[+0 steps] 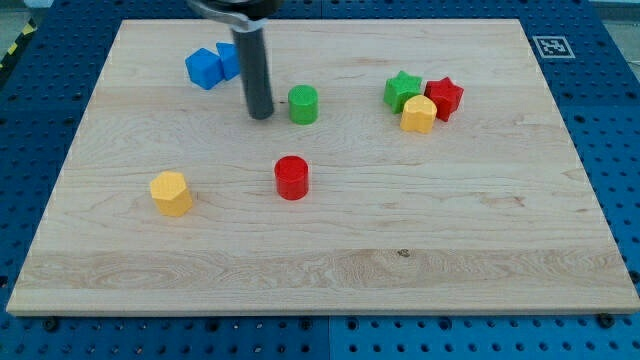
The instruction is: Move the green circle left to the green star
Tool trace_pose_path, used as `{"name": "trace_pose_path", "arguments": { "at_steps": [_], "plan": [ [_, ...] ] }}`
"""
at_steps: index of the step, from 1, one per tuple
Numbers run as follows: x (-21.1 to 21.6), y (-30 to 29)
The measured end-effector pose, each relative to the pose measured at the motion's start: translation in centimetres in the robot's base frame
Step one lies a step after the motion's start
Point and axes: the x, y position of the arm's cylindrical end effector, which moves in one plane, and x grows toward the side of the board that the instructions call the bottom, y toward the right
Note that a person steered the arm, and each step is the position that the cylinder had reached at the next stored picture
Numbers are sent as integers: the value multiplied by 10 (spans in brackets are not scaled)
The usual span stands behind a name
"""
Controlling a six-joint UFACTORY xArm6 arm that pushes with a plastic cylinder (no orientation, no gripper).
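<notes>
Wooden tabletop (330,250) on a blue pegboard (620,150). Green circle (303,104) sits upper middle, my tip (261,113) just beside it on the view's left. No fingers on this rig, just a rod. Green star (402,91) is well right, touching the yellow block (418,114) and red star (444,97).

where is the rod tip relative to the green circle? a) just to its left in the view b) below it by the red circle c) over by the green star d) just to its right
a: my tip sits just to the view's left of the green circle, with a thin gap showing, far from the green star and above the red circle.
</notes>
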Motion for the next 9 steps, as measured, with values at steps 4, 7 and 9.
{"name": "trace_pose_path", "arguments": {
  "at_steps": [4,7,9],
  "plan": [
    [-3,20],
    [-3,22],
    [-5,45]
  ]
}}
